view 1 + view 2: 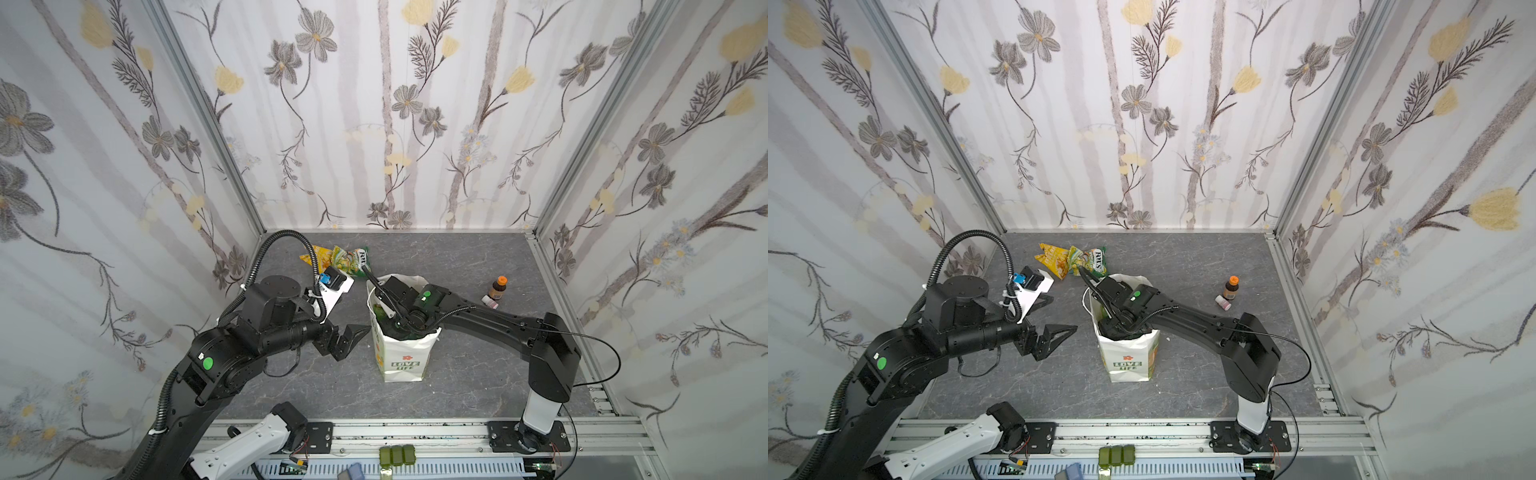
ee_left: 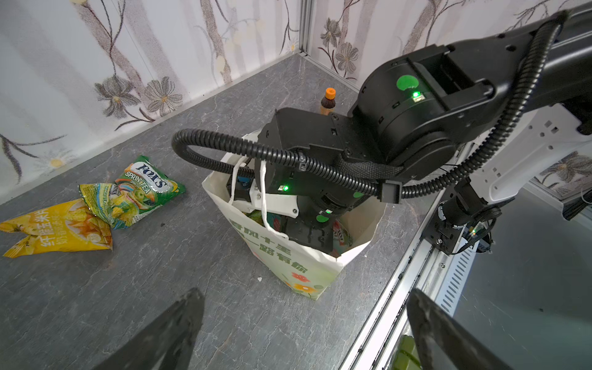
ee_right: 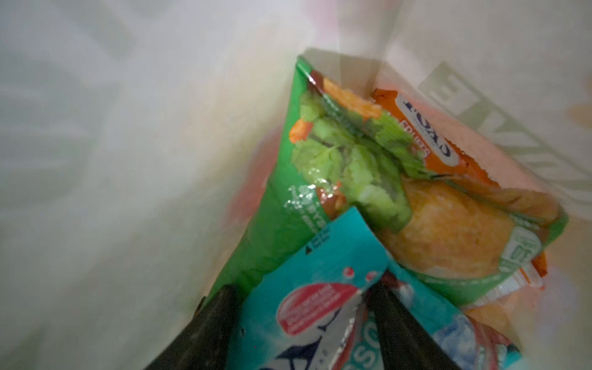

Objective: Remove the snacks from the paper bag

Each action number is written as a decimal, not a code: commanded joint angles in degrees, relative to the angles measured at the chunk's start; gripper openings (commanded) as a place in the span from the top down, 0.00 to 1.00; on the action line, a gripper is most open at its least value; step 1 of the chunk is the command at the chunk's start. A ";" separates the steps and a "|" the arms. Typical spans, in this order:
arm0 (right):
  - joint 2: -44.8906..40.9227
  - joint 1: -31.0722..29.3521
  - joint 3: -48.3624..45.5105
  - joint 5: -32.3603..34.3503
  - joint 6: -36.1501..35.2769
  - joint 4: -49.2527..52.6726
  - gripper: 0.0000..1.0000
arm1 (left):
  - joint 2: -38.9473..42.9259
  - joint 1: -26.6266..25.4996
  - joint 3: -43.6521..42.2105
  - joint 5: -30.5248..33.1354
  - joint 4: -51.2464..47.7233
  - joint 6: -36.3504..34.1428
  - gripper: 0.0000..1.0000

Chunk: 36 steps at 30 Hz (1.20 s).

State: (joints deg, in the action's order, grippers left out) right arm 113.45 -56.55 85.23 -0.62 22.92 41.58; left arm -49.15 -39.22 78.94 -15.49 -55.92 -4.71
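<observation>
The white paper bag (image 1: 401,361) (image 1: 1127,361) (image 2: 288,266) stands upright mid-table. My right arm reaches down into its mouth, so the top views hide the right gripper. In the right wrist view my right gripper (image 3: 304,283) is open inside the bag, a teal snack packet (image 3: 320,266) between its fingers. A green packet (image 3: 336,166) and an orange packet (image 3: 426,128) lie deeper. A yellow packet (image 1: 316,255) (image 2: 61,227) and a green packet (image 1: 353,259) (image 2: 141,189) lie on the table behind the bag. My left gripper (image 1: 357,338) (image 2: 306,296) hangs open and empty left of the bag.
A small brown bottle with an orange cap (image 1: 498,288) (image 2: 328,102) stands right of the bag, a small white bottle (image 1: 489,301) lying beside it. Flowered walls close the table on three sides. A metal rail (image 1: 415,432) runs along the front edge.
</observation>
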 commanded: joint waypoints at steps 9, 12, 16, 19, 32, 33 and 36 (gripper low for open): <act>1.10 0.04 -7.25 1.16 2.39 -8.60 0.59 | -0.32 0.03 -0.19 -0.34 1.18 -0.18 0.00; -0.12 0.04 -8.08 1.40 2.57 -9.28 0.73 | -0.22 0.01 -0.01 -0.15 1.25 -0.27 0.00; -1.62 0.17 -8.48 1.39 2.53 -9.62 0.88 | -0.26 0.02 -0.18 -0.19 1.52 -0.06 0.00; -2.86 0.29 -8.48 1.00 2.57 -9.70 0.95 | -0.39 0.01 -0.27 -0.16 1.58 -0.06 0.00; -8.64 1.01 -7.64 1.80 3.09 -9.72 1.00 | -0.47 -0.02 -0.38 -0.02 1.95 0.05 0.00; -9.08 1.14 -7.58 1.93 3.18 -9.70 1.00 | -0.50 0.02 -0.44 -0.05 1.96 0.17 0.00; -10.08 1.43 -7.36 2.20 3.16 -9.68 1.00 | -0.34 -0.02 -0.51 -0.15 2.03 0.31 0.00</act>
State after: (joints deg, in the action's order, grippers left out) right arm 104.25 -55.29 77.30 0.60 25.50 32.93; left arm -49.65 -39.22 78.61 -15.51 -55.51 -4.47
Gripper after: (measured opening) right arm 0.068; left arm 0.997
